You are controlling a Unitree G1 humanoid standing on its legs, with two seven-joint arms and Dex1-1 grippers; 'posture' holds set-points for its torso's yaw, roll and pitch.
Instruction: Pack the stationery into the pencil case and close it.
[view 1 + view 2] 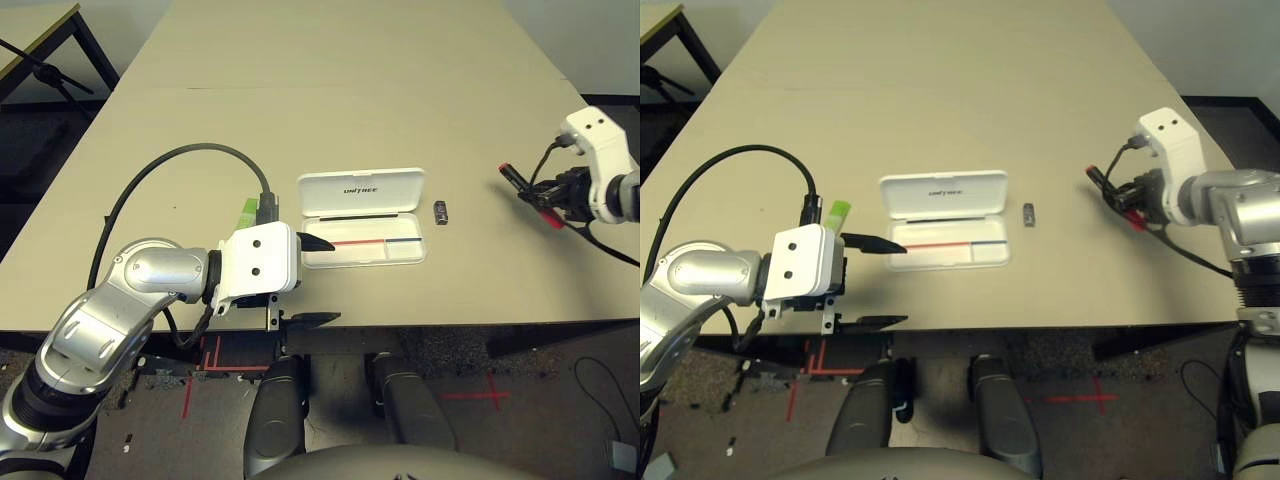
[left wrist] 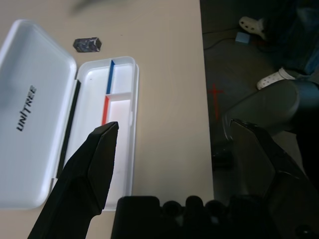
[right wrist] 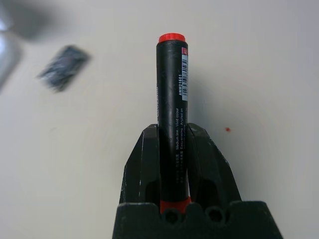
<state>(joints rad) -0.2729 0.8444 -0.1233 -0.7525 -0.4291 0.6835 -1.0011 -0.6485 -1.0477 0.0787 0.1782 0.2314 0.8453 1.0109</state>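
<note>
With right end effector (image 3: 175,149) clamped on the marker (image 3: 172,114) near the counter's right edge, the open pencil case (image 1: 362,218) lies leftward, long axis parallel to the front edge; left end effector (image 2: 172,144) wide open, empty.

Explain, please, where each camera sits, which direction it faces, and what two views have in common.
Left and right eye views: on the head, looking forward and down at the table; both silver forearms show.
Left wrist view: on the left arm, looking along the open left gripper at the open pencil case.
Right wrist view: on the right arm, looking along the right gripper, shut on the marker pen.
Shared: both wrist views show the metallic block.
</note>
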